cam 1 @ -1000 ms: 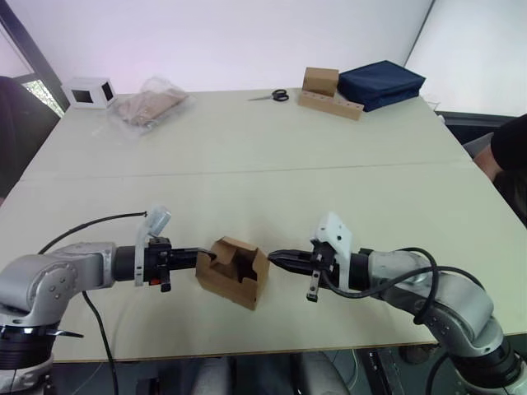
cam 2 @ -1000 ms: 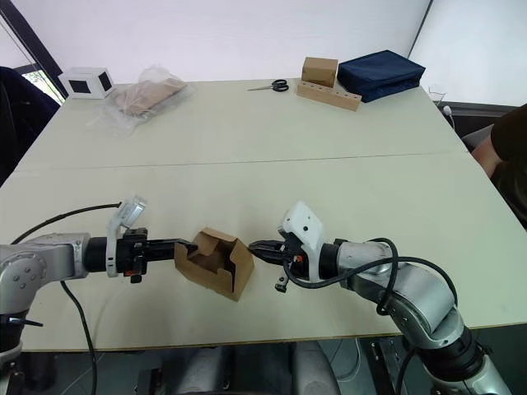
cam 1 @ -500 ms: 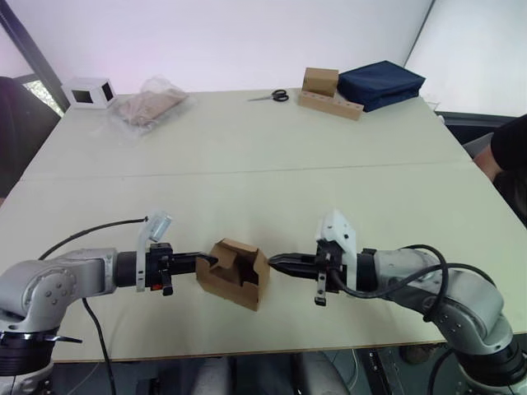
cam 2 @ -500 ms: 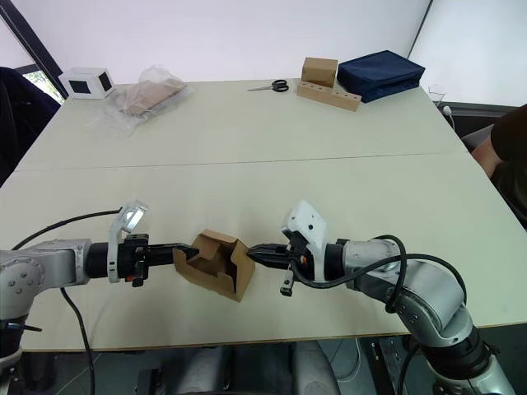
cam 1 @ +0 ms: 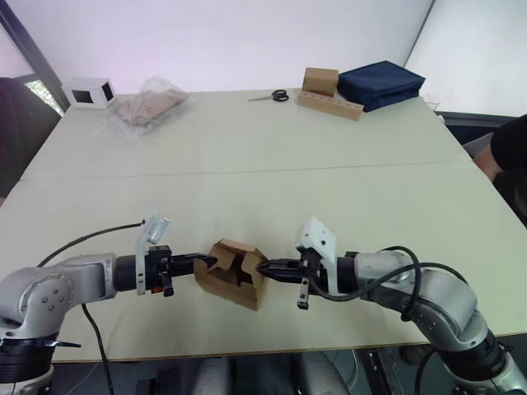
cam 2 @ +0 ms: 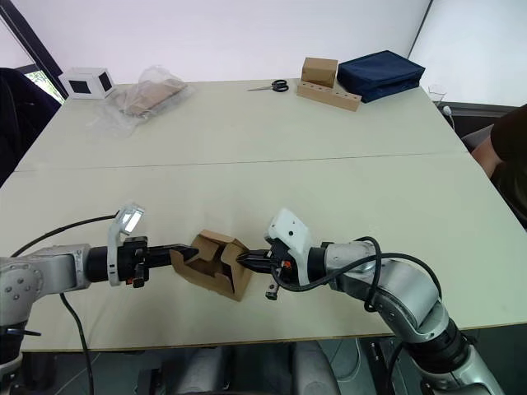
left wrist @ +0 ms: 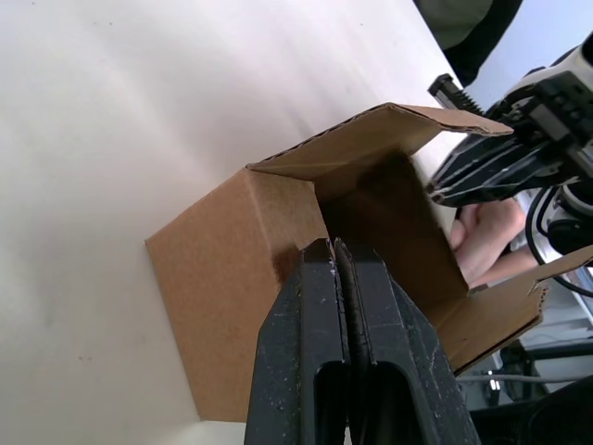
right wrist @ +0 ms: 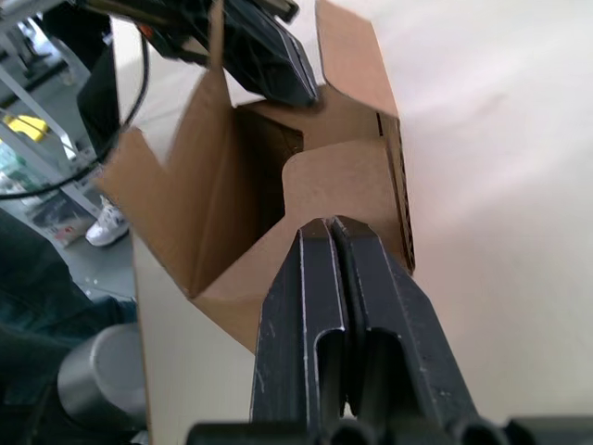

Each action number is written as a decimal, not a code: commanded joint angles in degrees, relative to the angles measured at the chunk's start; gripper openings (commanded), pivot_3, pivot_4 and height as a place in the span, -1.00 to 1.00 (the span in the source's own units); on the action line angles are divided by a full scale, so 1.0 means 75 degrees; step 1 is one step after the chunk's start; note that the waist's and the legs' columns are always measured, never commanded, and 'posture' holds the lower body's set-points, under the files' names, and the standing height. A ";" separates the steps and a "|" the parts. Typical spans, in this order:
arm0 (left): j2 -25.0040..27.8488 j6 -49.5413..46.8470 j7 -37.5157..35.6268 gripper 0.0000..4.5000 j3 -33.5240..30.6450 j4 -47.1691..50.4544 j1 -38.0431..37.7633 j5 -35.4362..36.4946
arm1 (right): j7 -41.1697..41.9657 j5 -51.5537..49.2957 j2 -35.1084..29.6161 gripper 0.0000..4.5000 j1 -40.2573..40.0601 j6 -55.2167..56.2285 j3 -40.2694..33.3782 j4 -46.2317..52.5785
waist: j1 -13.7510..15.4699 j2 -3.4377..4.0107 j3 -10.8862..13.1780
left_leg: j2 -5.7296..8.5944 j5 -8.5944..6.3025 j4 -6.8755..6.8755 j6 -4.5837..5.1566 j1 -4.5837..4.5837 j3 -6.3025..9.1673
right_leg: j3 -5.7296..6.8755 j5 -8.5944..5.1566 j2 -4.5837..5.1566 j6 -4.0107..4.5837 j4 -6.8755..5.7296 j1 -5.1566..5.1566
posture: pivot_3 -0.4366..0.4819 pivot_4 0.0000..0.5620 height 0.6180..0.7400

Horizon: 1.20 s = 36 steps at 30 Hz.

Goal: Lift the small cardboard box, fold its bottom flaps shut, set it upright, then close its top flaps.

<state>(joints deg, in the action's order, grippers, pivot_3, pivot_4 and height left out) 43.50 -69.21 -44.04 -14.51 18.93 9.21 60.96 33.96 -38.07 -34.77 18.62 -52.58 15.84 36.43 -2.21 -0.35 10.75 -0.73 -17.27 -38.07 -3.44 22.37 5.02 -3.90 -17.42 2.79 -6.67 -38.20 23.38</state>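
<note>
The small cardboard box lies tilted on the table near the front edge, its open end up with flaps standing loose. My left gripper is shut, and its tips touch the box's left wall edge. From the opposite side my right gripper is shut, its tips against a curved inner flap. Across the box, the left wrist view shows the right gripper's fingers. The other end of the box faces the table and is hidden.
At the back left stand a white box with a dark window and a plastic bag. Scissors, a brown box on a holed strip and a navy bag sit at the back right. A person is at the right edge.
My right gripper has moved left until its tips reach the box's right side. The left gripper and the box have stayed about where they were.
</note>
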 commanded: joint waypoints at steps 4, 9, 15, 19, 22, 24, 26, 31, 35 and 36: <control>0.0110 0.0144 -0.0078 -0.98 0.0139 -0.0261 0.0017 -0.0204 | -0.0072 0.0545 0.0149 -1.00 0.0207 0.0120 0.0257 -0.0130 | -0.0014 0.0002 -0.0002 | 0.0000 0.0000 0.0001 0.0000 -0.0003 0.0000 | 0.0000 0.0000 -0.0002 0.0000 -0.0001 0.0000 | -0.05 -0.47 1.00; 0.0117 0.0262 -0.0094 -0.98 0.0251 -0.0309 0.0021 -0.0336 | -0.0036 0.0680 0.0201 -1.00 0.0200 0.0067 0.0281 -0.0125 | -0.0010 0.0003 -0.0006 | 0.0000 0.0000 0.0001 0.0000 -0.0005 0.0000 | 0.0000 0.0000 -0.0001 0.0000 0.0000 -0.0003 | -0.05 -0.47 1.00; 0.0131 0.0436 -0.0085 -0.98 0.0228 -0.0335 0.0026 -0.0347 | -0.0008 0.0708 0.0203 -1.00 0.0162 0.0037 0.0238 -0.0060 | -0.0007 0.0010 -0.0016 | 0.0000 0.0000 0.0002 0.0000 -0.0006 0.0001 | 0.0000 0.0000 -0.0001 0.0000 0.0000 -0.0005 | -0.05 -0.47 1.00; 0.0194 0.0500 -0.0156 -0.98 -0.0007 -0.0377 0.0047 -0.0202 | 0.0017 0.0735 0.0223 -1.00 0.0160 0.0054 0.0235 -0.0024 | -0.0008 0.0010 -0.0016 | 0.0000 0.0000 0.0002 0.0000 -0.0006 0.0001 | 0.0000 0.0000 -0.0001 0.0000 0.0000 -0.0006 | -0.05 -0.47 1.00; 0.0285 0.0420 -0.0162 -0.98 -0.0177 -0.0420 0.0143 -0.0047 | 0.0056 0.0765 0.0256 -1.00 0.0210 0.0093 0.0240 -0.0043 | -0.0016 0.0010 -0.0016 | 0.0000 0.0000 0.0002 0.0000 -0.0007 0.0002 | 0.0000 0.0000 -0.0001 0.0000 0.0000 -0.0005 | -0.05 -0.47 1.00; 0.0338 0.0414 -0.0176 -0.98 -0.0220 -0.0461 0.0174 -0.0011 | 0.0078 0.0770 0.0282 -1.00 0.0267 0.0097 0.0229 -0.0080 | -0.0021 0.0010 -0.0016 | 0.0000 0.0000 0.0002 0.0000 -0.0006 0.0002 | 0.0000 0.0000 -0.0002 0.0000 0.0000 -0.0004 | -0.05 -0.47 1.00; 0.0368 0.0416 -0.0184 -0.98 -0.0227 -0.0483 0.0187 0.0000 | 0.0111 0.0788 0.0298 -1.00 0.0307 0.0106 0.0224 -0.0113 | -0.0019 0.0010 -0.0016 | 0.0000 0.0000 0.0003 0.0000 -0.0006 0.0002 | 0.0000 0.0000 -0.0002 0.0000 0.0000 -0.0004 | -0.05 -0.47 1.00; 0.0391 0.0380 -0.0125 -0.98 -0.0243 -0.0431 0.0213 0.0068 | 0.0193 0.0850 0.0338 -1.00 0.0402 0.0156 0.0223 -0.0186 | -0.0020 0.0008 -0.0015 | 0.0000 0.0000 0.0005 0.0000 -0.0005 0.0001 | 0.0000 0.0000 0.0000 0.0000 0.0003 -0.0004 | -0.05 -0.47 1.00; 0.0422 0.0386 -0.0134 -0.98 -0.0362 -0.0402 0.0170 0.0138 | 0.0219 0.0858 0.0407 -1.00 0.0398 0.0220 0.0165 -0.0160 | -0.0020 0.0008 -0.0015 | 0.0000 0.0000 0.0007 0.0000 -0.0005 0.0001 | 0.0000 0.0000 -0.0001 0.0000 0.0003 -0.0003 | -0.05 -0.47 1.00; 0.0405 0.0439 -0.0133 -0.98 -0.0399 -0.0437 0.0169 0.0116 | 0.0229 0.0850 0.0423 -1.00 0.0384 0.0243 0.0150 -0.0130 | -0.0020 0.0008 -0.0015 | 0.0000 0.0000 0.0007 0.0000 -0.0005 0.0001 | 0.0000 0.0000 0.0000 0.0000 0.0003 -0.0003 | -0.05 -0.47 1.00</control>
<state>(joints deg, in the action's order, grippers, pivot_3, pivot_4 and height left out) 45.71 -66.09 -44.82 -15.04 14.69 9.87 60.62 35.32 -31.69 -32.26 21.09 -51.96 17.67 34.52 -2.36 -0.28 10.64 -0.73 -17.27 -38.02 -3.44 22.33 5.02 -3.90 -17.42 2.78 -6.66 -38.17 23.36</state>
